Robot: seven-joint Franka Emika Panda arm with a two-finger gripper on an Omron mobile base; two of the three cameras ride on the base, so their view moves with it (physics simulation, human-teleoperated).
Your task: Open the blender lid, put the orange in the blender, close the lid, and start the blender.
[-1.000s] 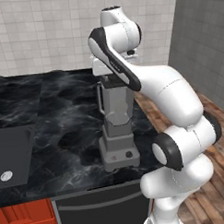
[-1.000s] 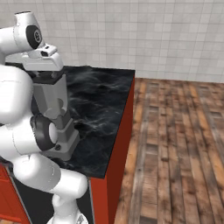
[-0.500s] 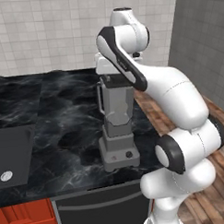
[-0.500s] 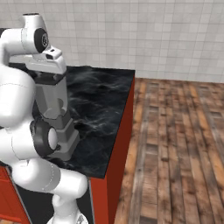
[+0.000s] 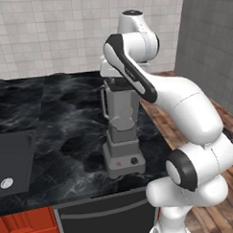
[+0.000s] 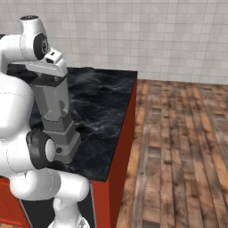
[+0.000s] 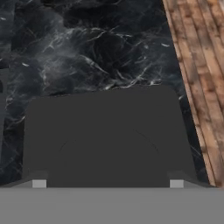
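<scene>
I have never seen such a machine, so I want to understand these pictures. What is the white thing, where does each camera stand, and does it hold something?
The white thing is a robot arm on a driving base, in a computer-drawn kitchen. Two cameras ride on the base behind the arm, one to its left and one to its right. The third sits on the hand and looks down along it.

On the black marble counter stands a grey blender with a dark knob on its base. Its dark lid is on the jar. The hand hangs right above this lid, with its fingers wide open on both sides of it. It grips nothing yet. Beside the counter is a wooden floor.
</scene>
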